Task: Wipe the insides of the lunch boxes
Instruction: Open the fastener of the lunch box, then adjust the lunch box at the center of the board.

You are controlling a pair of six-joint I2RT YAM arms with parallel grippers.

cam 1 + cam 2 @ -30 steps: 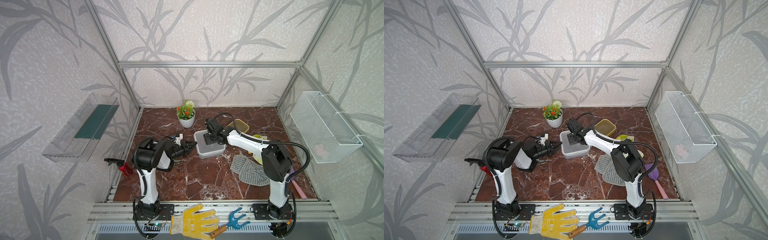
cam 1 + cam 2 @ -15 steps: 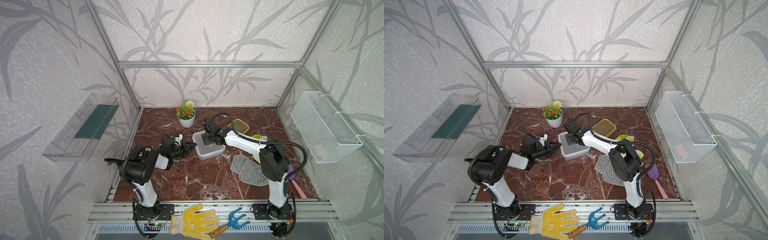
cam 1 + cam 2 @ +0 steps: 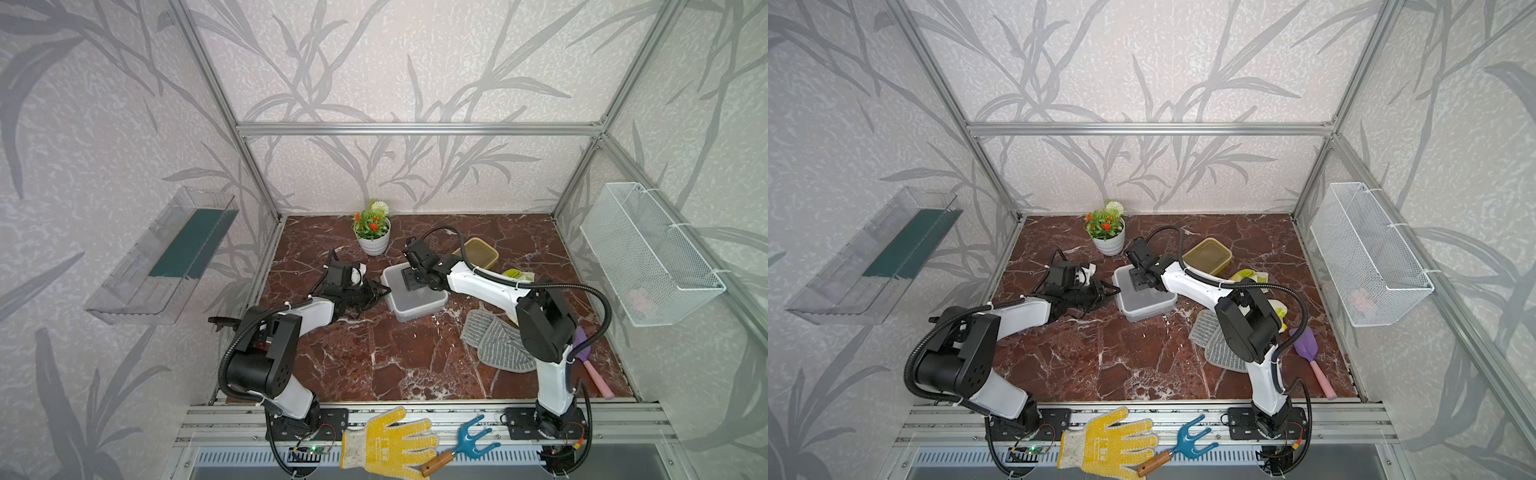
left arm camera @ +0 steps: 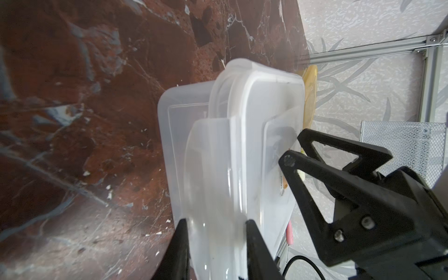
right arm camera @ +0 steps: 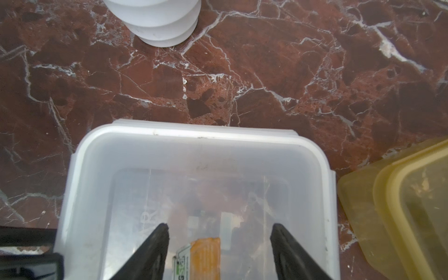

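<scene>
The clear greyish lunch box (image 3: pixel 419 305) (image 3: pixel 1148 305) stands mid-table with its lid on. My left gripper (image 3: pixel 376 293) (image 3: pixel 1108 291) reaches in low from the left. In the left wrist view the left gripper (image 4: pixel 215 225) is shut on a translucent flap at the side of this lunch box (image 4: pixel 266 101). My right gripper (image 3: pixel 409 280) (image 3: pixel 1138 282) hangs over the lid, open. In the right wrist view the right gripper (image 5: pixel 219 232) has its fingers spread above the lid (image 5: pixel 194 155). The amber-brown lunch box (image 3: pixel 478 251) (image 5: pixel 412 206) sits closed just behind and to the right.
A white flower pot (image 3: pixel 372 239) stands behind the boxes. A grey cloth (image 3: pixel 494 340), a yellow-green item (image 3: pixel 517 274) and a purple scoop (image 3: pixel 590 361) lie at the right. A wire basket (image 3: pixel 648 253) and a clear tray (image 3: pixel 166 257) hang on the side walls.
My left arm's elbow has dropped toward the front left while its gripper stayed at the box's side. The right gripper has edged slightly left over the lid.
</scene>
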